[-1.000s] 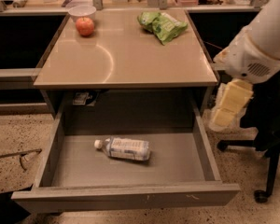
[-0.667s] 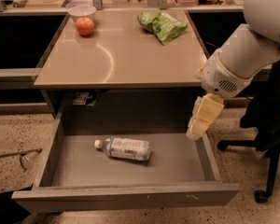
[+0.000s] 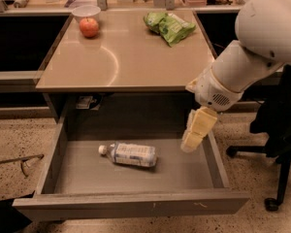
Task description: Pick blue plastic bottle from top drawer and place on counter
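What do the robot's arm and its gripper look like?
The arm is smooth, white and chubby, made of rounded shells like fat tubes, with a small patch of dotted vent holes near the wrist. The gripper is pale creamy yellow and blocky, with lines across it. It is over the right side of the top drawer. No cables or writing show.

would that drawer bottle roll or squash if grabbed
The blue plastic bottle lies on its side on the top drawer floor, so a nudge would probably roll it. Clear plastic, likely thin and squashy. The hand hangs right of it.
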Controlling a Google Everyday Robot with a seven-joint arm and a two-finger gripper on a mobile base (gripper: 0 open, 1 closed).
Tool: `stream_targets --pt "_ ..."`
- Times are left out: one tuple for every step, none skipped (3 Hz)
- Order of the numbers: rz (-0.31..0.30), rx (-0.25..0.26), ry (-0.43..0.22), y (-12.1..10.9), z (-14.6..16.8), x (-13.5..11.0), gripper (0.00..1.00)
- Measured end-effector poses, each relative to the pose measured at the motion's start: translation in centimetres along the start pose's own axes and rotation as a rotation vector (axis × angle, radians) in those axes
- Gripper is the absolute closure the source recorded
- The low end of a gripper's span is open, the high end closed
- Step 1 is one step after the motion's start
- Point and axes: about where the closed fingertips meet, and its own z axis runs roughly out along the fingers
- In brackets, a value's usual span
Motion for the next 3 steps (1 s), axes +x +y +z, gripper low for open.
stream_targets --pt "-0.106 -0.109 -0.092 1.5 6.3 -3.7 0.0" --pt "-0.179 -0.148 -0.203 2.5 10.6 -7.3 0.0" --pt "-0.179 -0.148 -0.203 2.5 10.6 -7.3 0.0"
